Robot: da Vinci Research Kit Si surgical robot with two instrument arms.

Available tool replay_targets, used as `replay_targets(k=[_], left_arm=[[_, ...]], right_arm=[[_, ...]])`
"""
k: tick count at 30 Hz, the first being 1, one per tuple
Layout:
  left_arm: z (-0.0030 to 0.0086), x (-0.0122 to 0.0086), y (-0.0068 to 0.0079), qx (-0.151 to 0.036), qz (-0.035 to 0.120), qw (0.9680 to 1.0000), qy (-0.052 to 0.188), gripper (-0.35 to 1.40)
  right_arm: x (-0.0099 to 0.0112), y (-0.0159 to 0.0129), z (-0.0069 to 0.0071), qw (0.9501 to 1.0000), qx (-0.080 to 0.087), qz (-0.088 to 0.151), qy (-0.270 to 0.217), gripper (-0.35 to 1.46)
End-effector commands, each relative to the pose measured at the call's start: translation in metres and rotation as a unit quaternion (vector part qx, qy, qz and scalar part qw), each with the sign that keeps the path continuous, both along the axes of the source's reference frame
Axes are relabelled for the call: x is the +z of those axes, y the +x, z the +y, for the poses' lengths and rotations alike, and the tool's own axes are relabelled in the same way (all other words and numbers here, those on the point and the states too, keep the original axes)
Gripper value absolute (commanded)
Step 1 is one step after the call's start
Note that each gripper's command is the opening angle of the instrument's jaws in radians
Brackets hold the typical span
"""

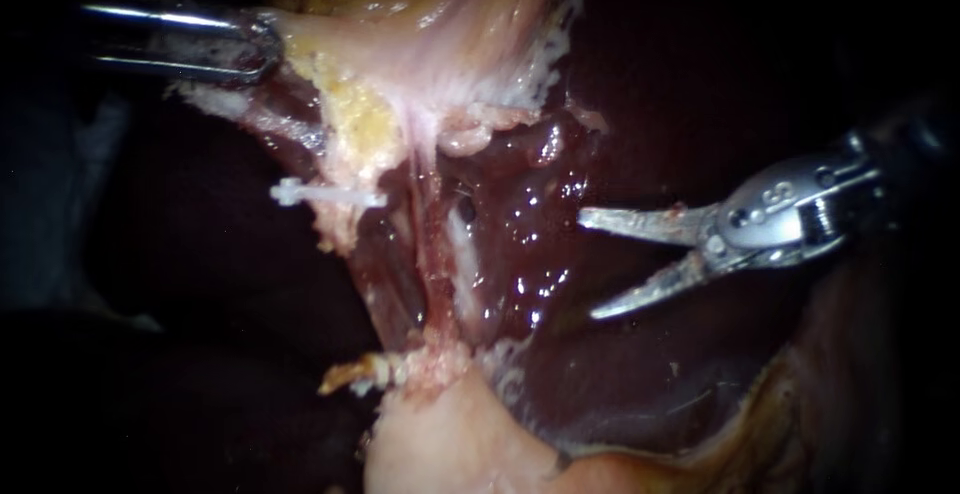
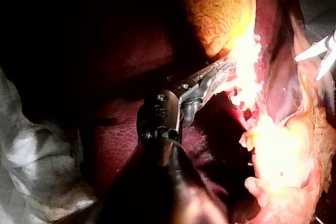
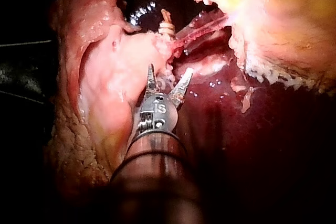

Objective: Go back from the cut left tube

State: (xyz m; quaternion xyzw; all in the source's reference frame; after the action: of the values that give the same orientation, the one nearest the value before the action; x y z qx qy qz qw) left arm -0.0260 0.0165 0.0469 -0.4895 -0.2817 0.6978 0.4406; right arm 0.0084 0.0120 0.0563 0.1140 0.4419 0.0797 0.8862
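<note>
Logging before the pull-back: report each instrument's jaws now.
Left slender metal instrument: shut on the pale yellowish tissue edge.
Right silver instrument: open, holding nothing.

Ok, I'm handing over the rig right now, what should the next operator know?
The left instrument: jaws shut on the gallbladder edge, holding it taut.
The right instrument: jaws open, empty, apart from the tissue, over the liver.
A white clip sits on the tube stump below the gallbladder; a gap shows beyond it, so the cut looks done.
Left to do: draw the right instrument back, clear of the field.
</note>
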Motion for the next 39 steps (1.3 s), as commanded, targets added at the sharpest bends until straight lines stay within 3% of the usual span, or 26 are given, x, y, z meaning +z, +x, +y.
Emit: replay_targets(k=[1,3,6,14,23,28,39], left_arm=[[0.0000,0.0000,0.0000,0.000,0.000,1.0000,0.000,-0.35],[0.0000,0.0000,0.0000,0.000,0.000,1.0000,0.000,-0.35],[0.0000,0.0001,-0.0001,0.000,0.000,1.0000,0.000,-0.35],[0.0003,0.0013,-0.0008,-0.002,0.002,1.0000,-0.002,-0.35],[-0.0002,0.0046,-0.0036,-0.010,0.008,0.9999,-0.012,-0.35],[-0.0010,0.0061,-0.0051,-0.002,0.010,0.9999,-0.013,-0.35],[-0.0011,0.0063,-0.0052,-0.001,0.009,0.9999,-0.013,-0.35]], right_arm=[[0.0001,-0.0002,0.0001,1.0000,0.003,-0.004,-0.002,1.44],[0.0003,-0.0005,0.0002,0.9999,0.008,-0.010,-0.005,1.44],[0.0004,-0.0007,0.0001,1.0000,-0.003,-0.001,0.004,1.44],[0.0005,-0.0007,0.0001,1.0000,-0.004,0.000,0.005,1.44],[0.0006,-0.0008,0.0000,1.0000,-0.004,0.000,0.004,1.44],[0.0006,-0.0010,0.0000,1.0000,-0.005,0.001,0.004,1.44],[0.0006,-0.0010,0.0000,1.0000,-0.006,0.002,0.005,1.44]])
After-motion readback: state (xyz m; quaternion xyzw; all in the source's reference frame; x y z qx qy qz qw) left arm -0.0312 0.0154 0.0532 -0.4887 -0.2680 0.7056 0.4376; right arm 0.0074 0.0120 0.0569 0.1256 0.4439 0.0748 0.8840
